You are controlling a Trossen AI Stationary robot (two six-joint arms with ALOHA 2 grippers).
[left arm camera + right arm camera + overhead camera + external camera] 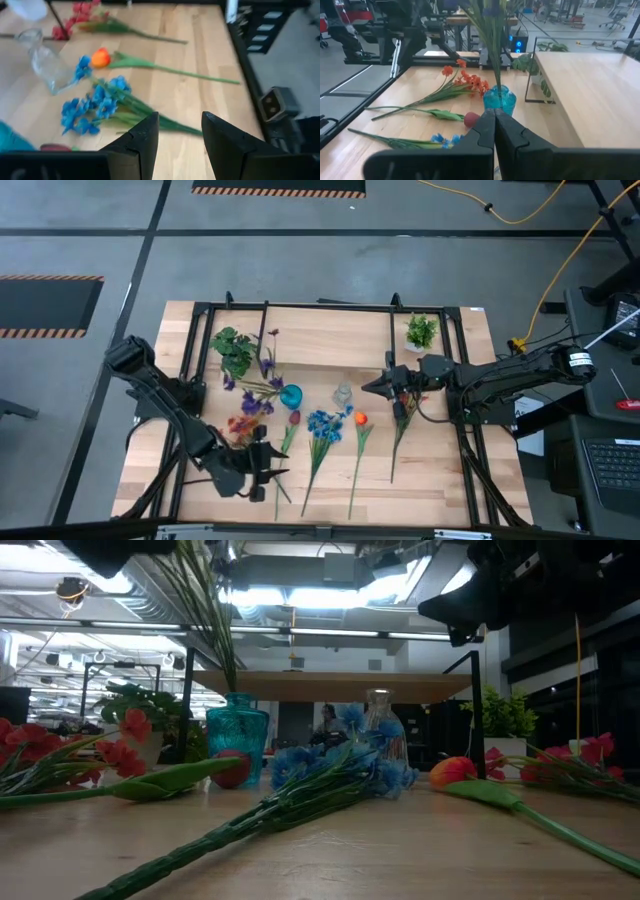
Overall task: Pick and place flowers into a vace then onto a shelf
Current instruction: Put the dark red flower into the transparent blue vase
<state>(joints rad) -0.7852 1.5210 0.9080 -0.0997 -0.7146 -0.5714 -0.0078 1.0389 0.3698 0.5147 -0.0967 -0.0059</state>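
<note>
Here, flowers (pixel 322 426) are lying loose on the worktop (pixel 440 470), some already standing in a teal vase (pixel 291 395). The left hand (pixel 268 472), released, is hovering near the stems; it should probably descend squarely over one. The right hand (pixel 375 386), clenched empty, is waiting by the clear vase (pixel 343 394).

The left arm reaches in from the surface's (pixel 440 480) left edge, bent at the elbow, its wrist low near the front. The left pincer (pixel 270 470) points toward the right, its two dark fingers (pixel 142 142) parted with a clear gap between them, nothing held. The right arm stretches in from the right edge, nearly straight. The right pincer (pixel 372 387) points leftward over the middle, its fingers (pixel 482 131) pressed together, empty.
</note>
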